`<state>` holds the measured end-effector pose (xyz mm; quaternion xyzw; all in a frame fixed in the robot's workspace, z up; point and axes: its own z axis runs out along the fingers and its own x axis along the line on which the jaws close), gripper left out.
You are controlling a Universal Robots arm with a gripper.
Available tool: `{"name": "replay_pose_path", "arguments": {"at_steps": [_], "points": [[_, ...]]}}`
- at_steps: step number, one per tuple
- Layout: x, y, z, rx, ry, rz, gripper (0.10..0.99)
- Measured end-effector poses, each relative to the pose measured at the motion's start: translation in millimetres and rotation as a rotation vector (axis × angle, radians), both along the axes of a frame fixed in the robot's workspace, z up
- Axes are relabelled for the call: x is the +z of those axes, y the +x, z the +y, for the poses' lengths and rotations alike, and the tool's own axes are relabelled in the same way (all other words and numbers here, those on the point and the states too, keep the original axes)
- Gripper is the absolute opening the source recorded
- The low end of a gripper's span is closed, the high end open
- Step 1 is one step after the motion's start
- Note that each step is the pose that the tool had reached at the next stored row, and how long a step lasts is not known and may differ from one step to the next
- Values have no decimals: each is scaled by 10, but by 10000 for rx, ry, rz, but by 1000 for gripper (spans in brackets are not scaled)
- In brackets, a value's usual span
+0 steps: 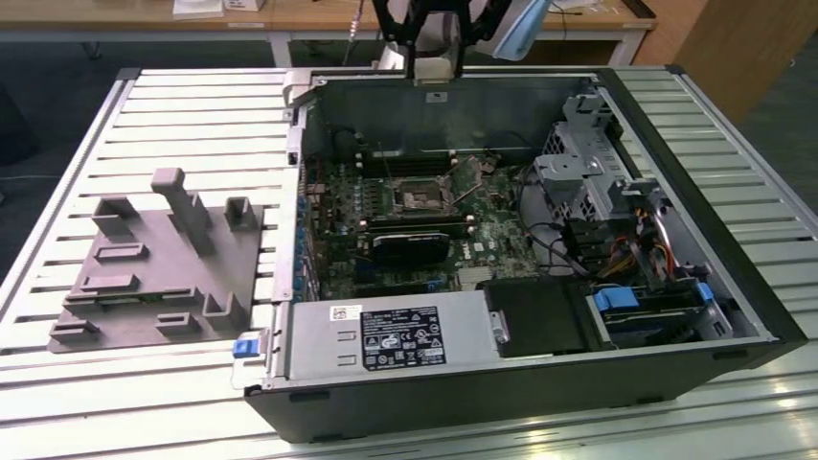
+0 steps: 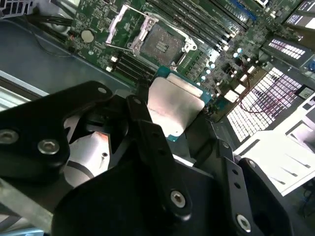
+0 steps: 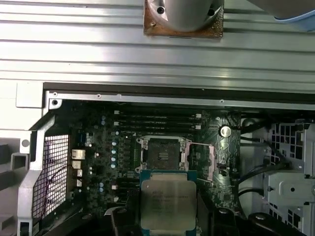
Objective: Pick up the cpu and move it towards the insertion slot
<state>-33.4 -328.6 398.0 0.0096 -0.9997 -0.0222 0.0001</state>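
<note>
Held aloft above the open case: the cpu (image 3: 168, 204), flat and metal-face toward the first wrist camera, clamped at its sides between the dark fingers (image 2: 147, 128) of the gripper (image 2: 172, 123), closed snugly on it and nothing else. Just beyond the chip's free edge in both wrist views, the insertion slot (image 3: 163, 151), frame lid swung open, lower down on the green motherboard (image 1: 397, 206). Arm poised high over the computer case (image 1: 715, 249), gripper (image 1: 432, 67) near its far wall in the exterior view.
</note>
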Motion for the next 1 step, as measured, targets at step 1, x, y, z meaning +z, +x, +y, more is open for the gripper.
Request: {"name": "replay_pose_path", "arguments": {"at_steps": [1], "points": [[0, 0, 0, 0, 1, 0, 545]]}}
